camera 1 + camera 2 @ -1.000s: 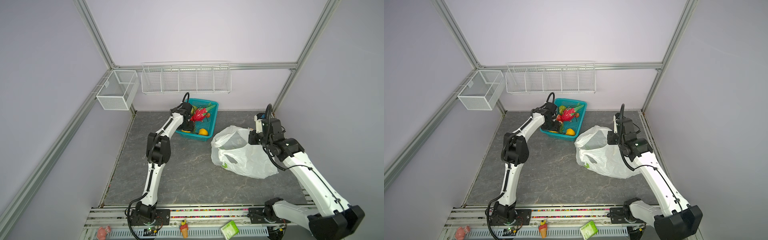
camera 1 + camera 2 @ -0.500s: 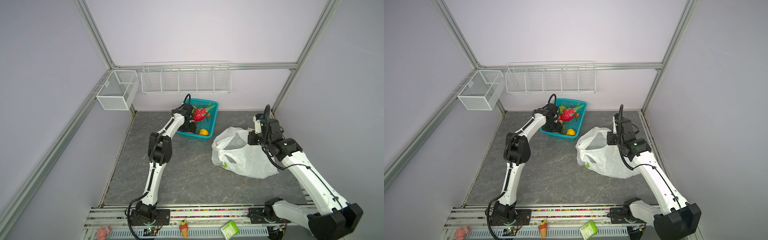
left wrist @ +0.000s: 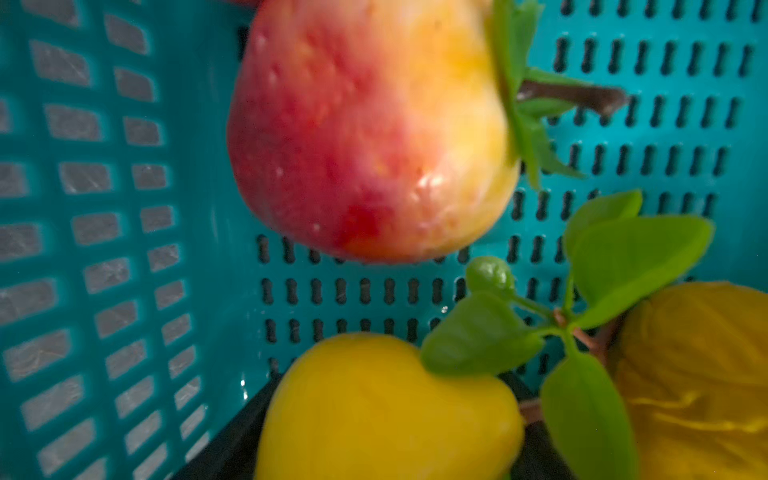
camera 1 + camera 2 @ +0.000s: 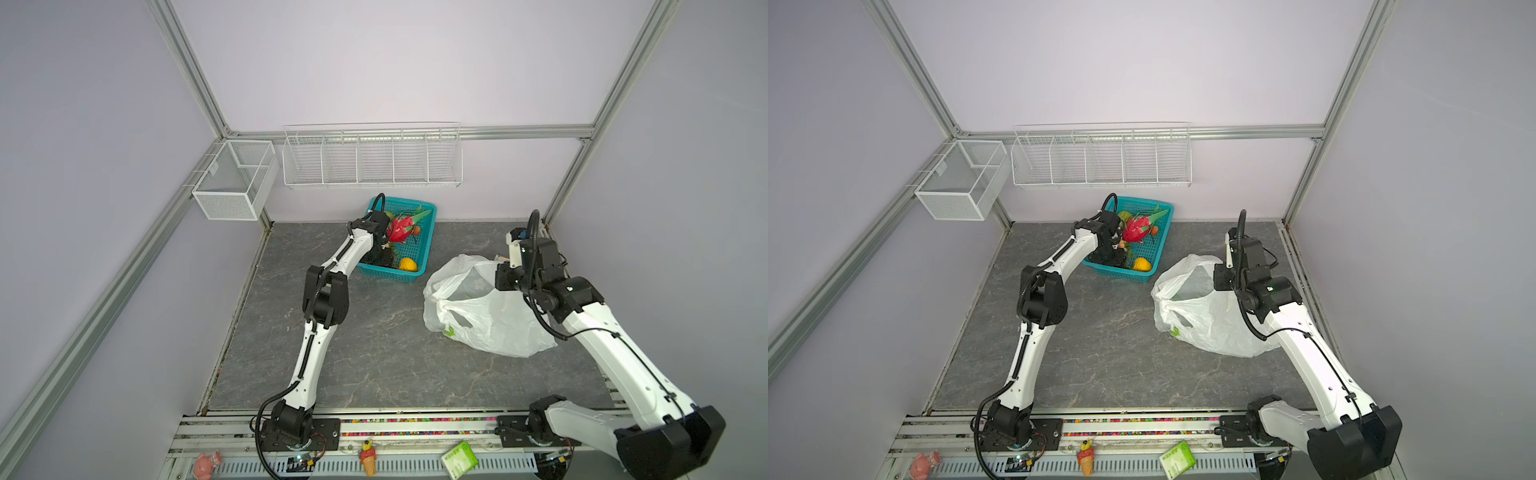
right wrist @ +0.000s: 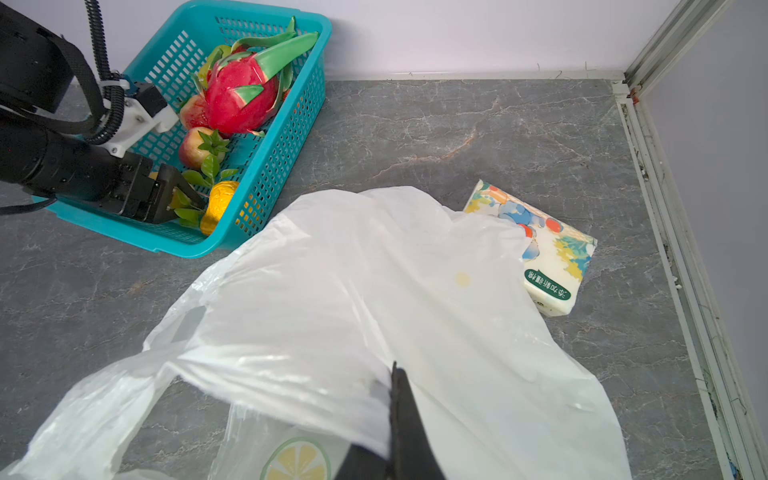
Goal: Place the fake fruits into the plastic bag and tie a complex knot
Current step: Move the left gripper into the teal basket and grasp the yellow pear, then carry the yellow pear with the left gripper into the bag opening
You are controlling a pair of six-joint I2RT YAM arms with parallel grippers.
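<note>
Two arms rise from a rail at the near edge, where an ice-cream cone figurine [image 4: 368, 457] and a green packet [image 4: 459, 459] lie. The right arm climbs from its base on the near right, leans away over the grey table [image 4: 374, 353] and bends its wrist down at the plastic bag [image 4: 490, 320]. There the right gripper [image 5: 399, 415] has its fingers pressed together on a fold of the bag's rim, holding the mouth up and open toward the basket. The bag itself slumps on the table right of centre, its printed lemon slice showing in the right wrist view. A cartoon-printed packet [image 5: 548, 257] lies flat just beyond it, one corner tucked under the film. The left arm stands nearly upright from its base to a black elbow, then stretches away and dips its wrist into the near end of the teal basket [image 4: 388, 274]. The left gripper [image 5: 180, 199] has its fingers standing apart on either side of a yellow fruit [image 3: 382, 411]; whether they press it I cannot tell. All the fake fruits in sight lie in that basket: a red-and-yellow fruit [image 3: 365, 133] just past the yellow one, an orange fruit [image 4: 408, 264] with a leafy sprig [image 3: 623, 257] beside it, and the dragon fruit [image 4: 400, 228] toward the far end. Two white wire racks [image 4: 372, 162] hang on the walls behind. Compared with a second ago, the left wrist has shifted only slightly within the basket, while the right arm, the bag and the fruits sit much as they did.
</note>
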